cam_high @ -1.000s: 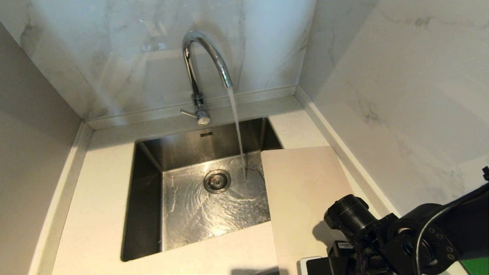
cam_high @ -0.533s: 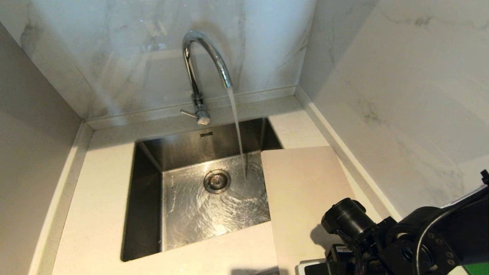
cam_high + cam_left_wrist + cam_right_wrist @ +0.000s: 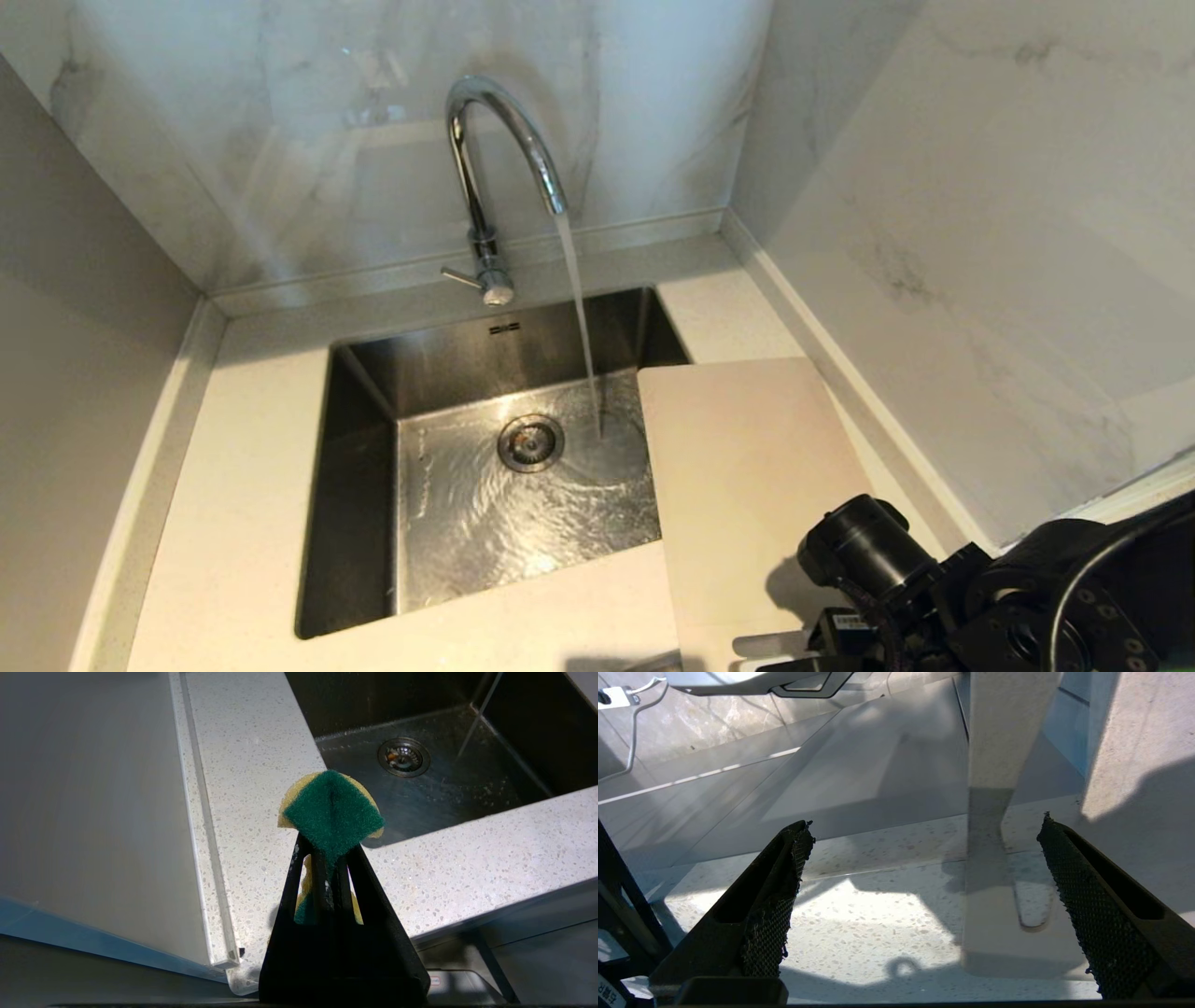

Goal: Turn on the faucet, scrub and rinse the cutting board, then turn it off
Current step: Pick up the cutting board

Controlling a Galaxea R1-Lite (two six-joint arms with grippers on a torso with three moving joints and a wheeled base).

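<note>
The faucet (image 3: 499, 168) is seen at the 12 o'clock side of the sink (image 3: 364, 523), its arched spout turned toward 3 o'clock, and a stream of water (image 3: 581, 327) is poured from it onto the sink floor just to the 3 o'clock side of the drain (image 3: 530, 442). The thin lever at the faucet's base is pointed toward 9 o'clock. The cutting board (image 3: 747, 476) is laid flat at the sink's 3 o'clock rim, its one long edge overhanging the basin, the rest borne by the speckled countertop (image 3: 233, 485). In the right wrist view the board's handle cutout (image 3: 1031, 900) is seen between the two fingers of the right gripper (image 3: 924, 905), which are spread wide and hold nothing; the gripper is hung just above the board's near end, at 5 o'clock in the head view. The left gripper (image 3: 327, 858) is clenched on a green-and-yellow sponge (image 3: 332, 812), held above the countertop at the sink's near 7 o'clock corner.
</note>
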